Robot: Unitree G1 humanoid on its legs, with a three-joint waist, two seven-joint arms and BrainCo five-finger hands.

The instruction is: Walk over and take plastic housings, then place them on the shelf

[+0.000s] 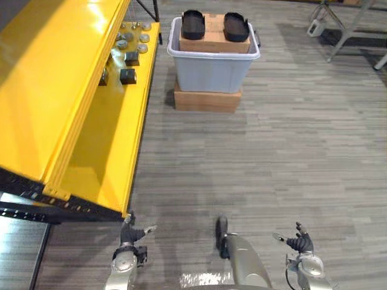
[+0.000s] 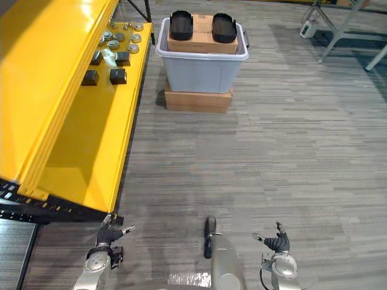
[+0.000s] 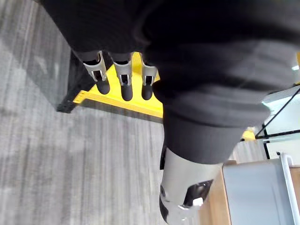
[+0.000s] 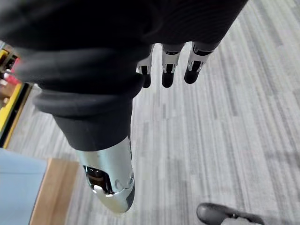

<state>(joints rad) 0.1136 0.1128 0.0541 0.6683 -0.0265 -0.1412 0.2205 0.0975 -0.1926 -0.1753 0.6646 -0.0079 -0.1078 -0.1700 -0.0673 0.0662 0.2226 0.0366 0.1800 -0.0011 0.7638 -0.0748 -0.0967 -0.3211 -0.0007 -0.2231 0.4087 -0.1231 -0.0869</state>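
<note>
2 black plastic housings [image 1: 193,24], oval and rounded, lie side by side on a cardboard box [image 1: 214,41] inside a pale grey bin [image 1: 208,72]; the bin stands on another cardboard box beside the yellow shelf [image 1: 91,151]; left hand [image 1: 128,234] and right hand [image 1: 300,243] hang low, well apart from the bin, fingers straight and empty.

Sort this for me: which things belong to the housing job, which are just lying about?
Job: black housings, grey bin, yellow shelf, left hand, right hand.
Lying about: dark blocks, grey round parts on the shelf, cardboard box under bin.
</note>
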